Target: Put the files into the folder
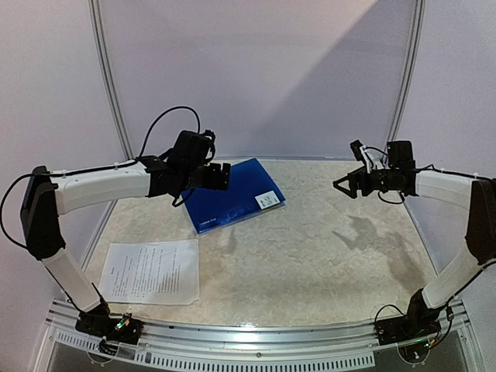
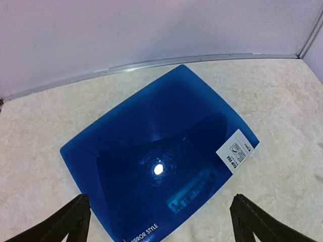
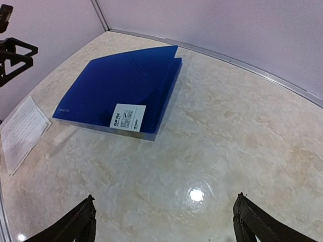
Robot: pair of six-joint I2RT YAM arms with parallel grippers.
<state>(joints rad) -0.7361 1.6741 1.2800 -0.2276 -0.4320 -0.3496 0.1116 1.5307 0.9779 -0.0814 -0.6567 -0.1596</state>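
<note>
The blue folder (image 1: 232, 198) lies shut and flat at the back middle-left of the table, its white label (image 1: 267, 199) at its right corner. It also shows in the left wrist view (image 2: 156, 151) and the right wrist view (image 3: 118, 93). The files (image 1: 151, 271), white printed sheets, lie at the front left; their edge shows in the right wrist view (image 3: 22, 128). My left gripper (image 1: 219, 175) is open and empty, held above the folder's left part. My right gripper (image 1: 346, 184) is open and empty, held above the table at the right, away from the folder.
The marbled tabletop (image 1: 310, 263) is bounded by pale walls and a metal strip (image 2: 151, 64) at the back. A metal rail (image 1: 256, 337) runs along the front edge between the arm bases.
</note>
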